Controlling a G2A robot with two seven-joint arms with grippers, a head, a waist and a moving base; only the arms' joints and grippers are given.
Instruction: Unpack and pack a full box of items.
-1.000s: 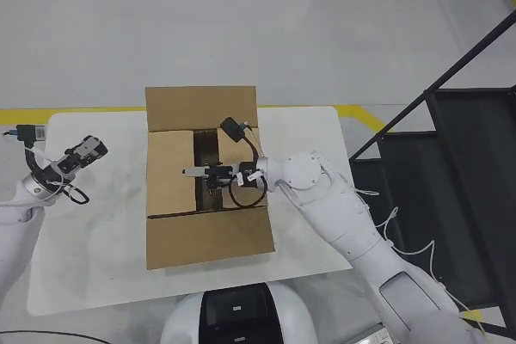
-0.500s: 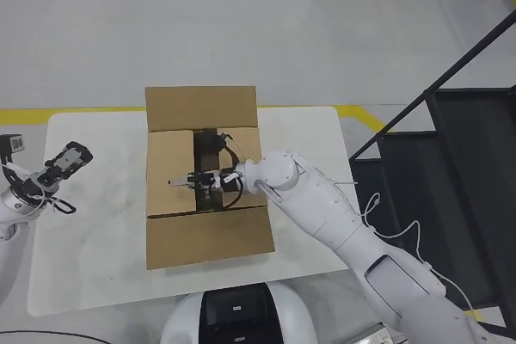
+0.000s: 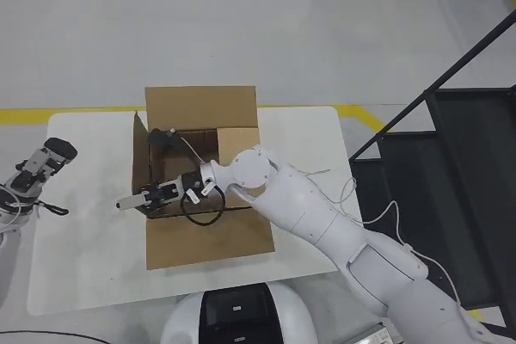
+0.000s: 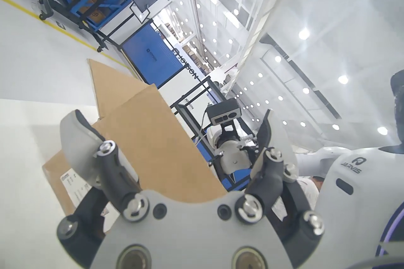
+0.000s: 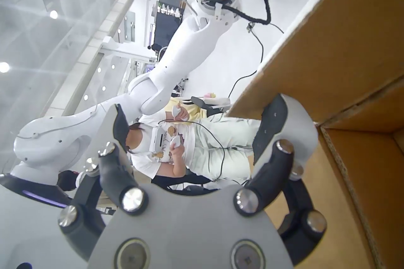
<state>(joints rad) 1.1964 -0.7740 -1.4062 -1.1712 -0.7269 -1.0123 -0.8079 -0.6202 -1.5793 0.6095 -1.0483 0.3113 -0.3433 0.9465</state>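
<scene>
The brown cardboard box [image 3: 211,242] sits mid-table, with its far and near flaps lying outward. Its left flap [image 3: 140,163] stands upright. My right arm stretches across the box's opening, and my right gripper [image 3: 131,203] pokes out past that left flap, open and holding nothing. In the right wrist view, my right gripper [image 5: 199,125] has one finger [image 5: 271,125] against the flap's [image 5: 331,46] edge. My left gripper [image 3: 58,148] hovers open by the table's left edge, well away from the box. The left wrist view looks past my left gripper [image 4: 173,131] at the box [image 4: 151,137].
The white table [image 3: 301,172] has bare room on both sides of the box. A black metal frame [image 3: 464,129] stands to the right of the table. A yellow floor line [image 3: 69,112] runs behind it.
My right gripper swept left from the box's middle to beyond its left side, and the left flap went from lying flat to standing up. My left arm drew back toward the table's left edge.
</scene>
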